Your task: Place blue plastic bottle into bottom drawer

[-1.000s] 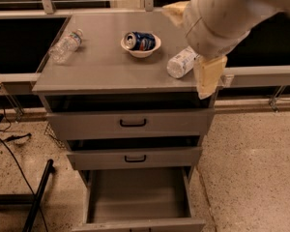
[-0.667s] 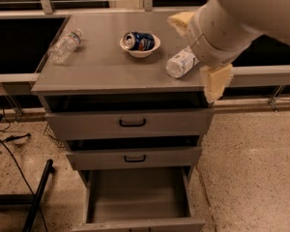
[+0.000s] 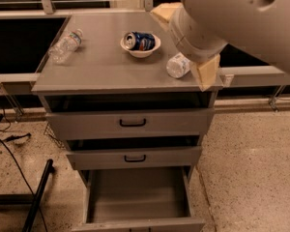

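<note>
I am watching the tool hanging spread astride the blue plastic bottle lying on the worktop, the bottom drawer standing open.

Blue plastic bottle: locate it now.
The blue plastic bottle lies near the grey cabinet top's right front corner, by the tool, right of the white bowl.

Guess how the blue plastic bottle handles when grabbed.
The blue plastic bottle lies on its side, so it probably rolls if nudged. Plastic body: probably light, squashy. With the gripper over it near the right edge of the cabinet top, a bump might send it off.
</note>
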`<control>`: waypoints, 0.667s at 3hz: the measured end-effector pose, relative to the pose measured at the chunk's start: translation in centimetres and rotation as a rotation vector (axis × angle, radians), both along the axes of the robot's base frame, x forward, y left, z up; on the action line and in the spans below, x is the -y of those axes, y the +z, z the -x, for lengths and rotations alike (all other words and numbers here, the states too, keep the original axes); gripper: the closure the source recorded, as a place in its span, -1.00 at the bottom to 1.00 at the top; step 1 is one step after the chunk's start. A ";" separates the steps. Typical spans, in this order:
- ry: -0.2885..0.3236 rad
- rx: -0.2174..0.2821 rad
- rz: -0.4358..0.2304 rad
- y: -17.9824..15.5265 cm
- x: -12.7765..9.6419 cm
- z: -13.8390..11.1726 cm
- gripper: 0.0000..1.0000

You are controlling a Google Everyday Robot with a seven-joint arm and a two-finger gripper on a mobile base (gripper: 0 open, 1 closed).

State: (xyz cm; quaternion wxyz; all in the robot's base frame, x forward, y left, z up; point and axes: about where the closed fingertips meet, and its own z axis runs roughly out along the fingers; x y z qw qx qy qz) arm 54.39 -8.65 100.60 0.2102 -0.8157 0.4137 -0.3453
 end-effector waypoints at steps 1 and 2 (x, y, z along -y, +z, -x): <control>0.076 0.075 0.124 0.6 -1.8 -1.9 -1.00; 0.134 0.135 0.256 0.4 -3.6 -5.0 -1.00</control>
